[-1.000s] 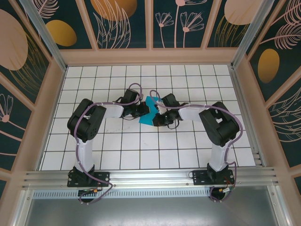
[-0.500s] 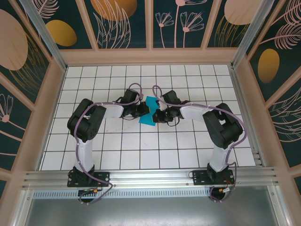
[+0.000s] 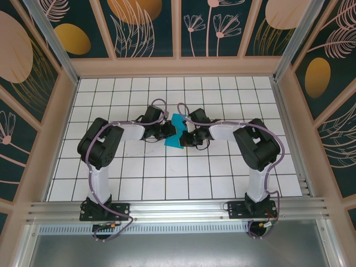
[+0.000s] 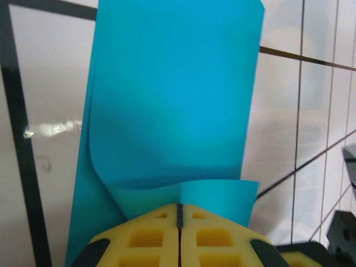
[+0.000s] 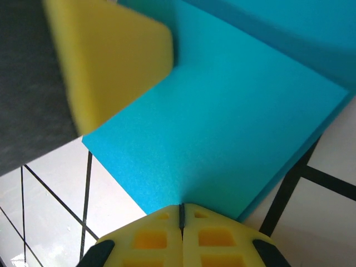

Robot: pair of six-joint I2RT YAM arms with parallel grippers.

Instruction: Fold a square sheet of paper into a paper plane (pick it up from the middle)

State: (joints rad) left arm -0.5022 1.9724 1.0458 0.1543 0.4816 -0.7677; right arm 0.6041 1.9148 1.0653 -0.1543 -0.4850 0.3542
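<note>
The thin teal-blue square sheet of paper [image 3: 177, 132] sits a little toward 12 o'clock from the middle of the white grid-tiled table [image 3: 167, 167], already doubled into a smaller layered shape. In the left wrist view one layer curls up off the layer under it.

The left gripper [image 4: 179, 208], at the sheet's 9 o'clock, has its yellow foam jaws clenched on a lifted edge. The right gripper [image 5: 182, 208], at about 4 o'clock, is likewise clamped on the paper's near edge. Its view shows a yellow pad [image 5: 111, 61] at 11 o'clock, probably the other arm's.

Pinching from opposite sides likely keeps the layers aligned and taut so a crease can be set.

Wooden-framed walls [image 3: 72, 105] box in the table. Within them are the paper and both arms.
</note>
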